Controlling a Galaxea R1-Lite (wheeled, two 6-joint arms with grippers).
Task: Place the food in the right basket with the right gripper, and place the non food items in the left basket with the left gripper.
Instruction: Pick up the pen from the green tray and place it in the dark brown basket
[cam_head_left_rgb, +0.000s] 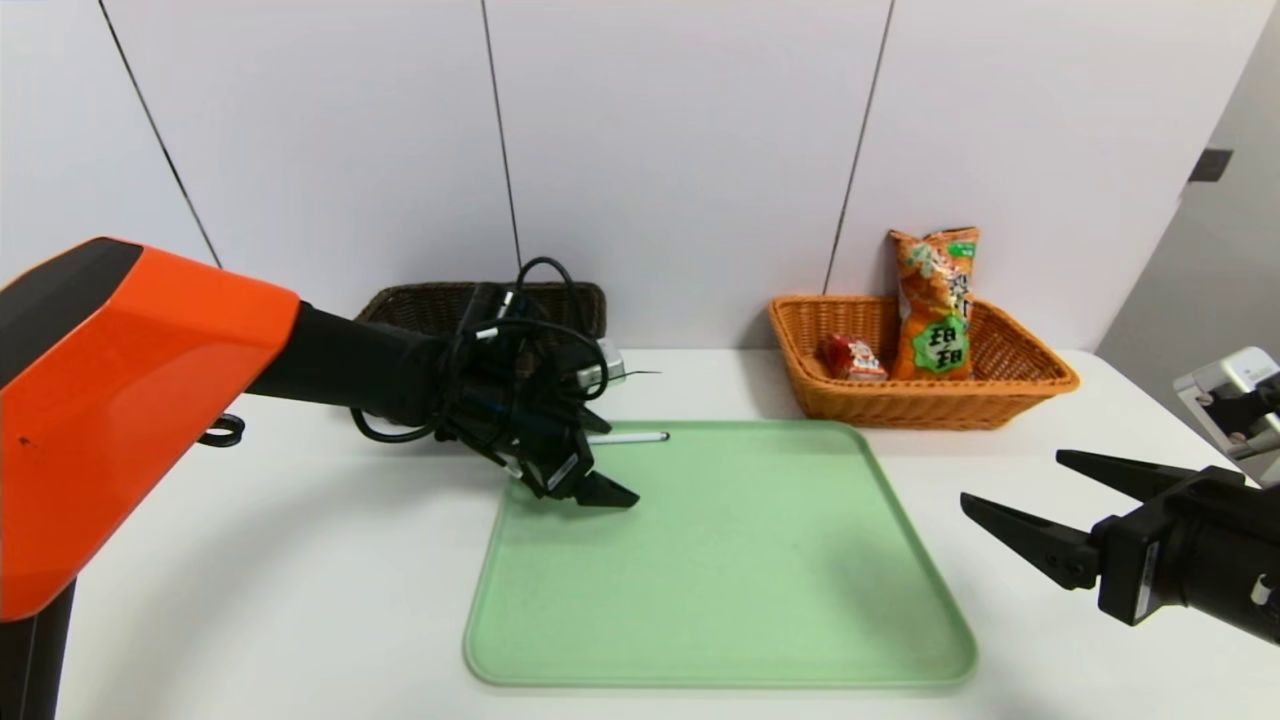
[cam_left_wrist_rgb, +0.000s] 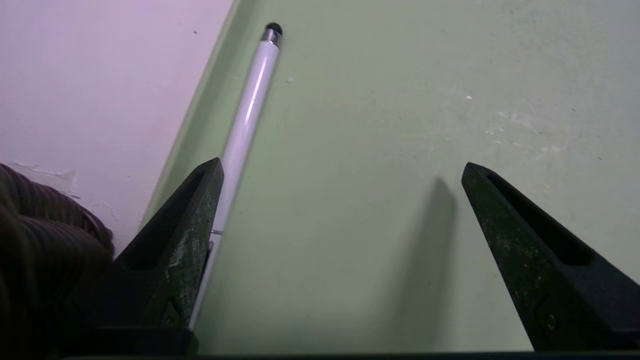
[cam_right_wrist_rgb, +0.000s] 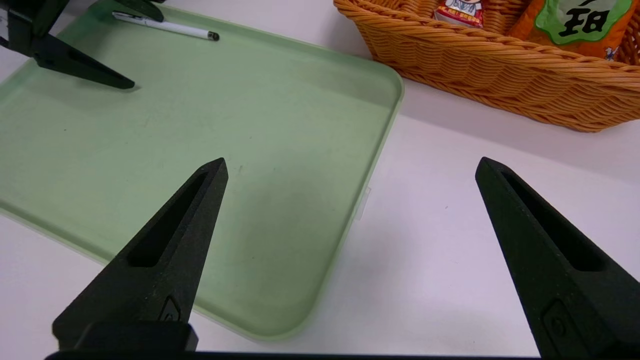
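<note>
A thin white pen (cam_head_left_rgb: 630, 437) (cam_left_wrist_rgb: 245, 125) (cam_right_wrist_rgb: 165, 26) with a black tip lies on the green tray (cam_head_left_rgb: 720, 580) close to its far left rim. My left gripper (cam_head_left_rgb: 590, 480) (cam_left_wrist_rgb: 342, 164) hovers low over it, open. One of its fingers (cam_left_wrist_rgb: 190, 235) is right beside the pen, which lies between the jaws. The orange snack bag (cam_head_left_rgb: 937, 300) and the red drink carton (cam_head_left_rgb: 852, 357) are in the orange right basket (cam_head_left_rgb: 920, 400). The dark left basket (cam_head_left_rgb: 420, 300) stands behind the left arm, its inside hidden. My right gripper (cam_head_left_rgb: 1012, 476) (cam_right_wrist_rgb: 351, 161) is open and empty off the tray's right edge.
A small black ring (cam_head_left_rgb: 222, 430) lies on the white table at the far left. A light grey device (cam_head_left_rgb: 1230, 395) sits on my right arm. A white panelled wall stands behind both baskets.
</note>
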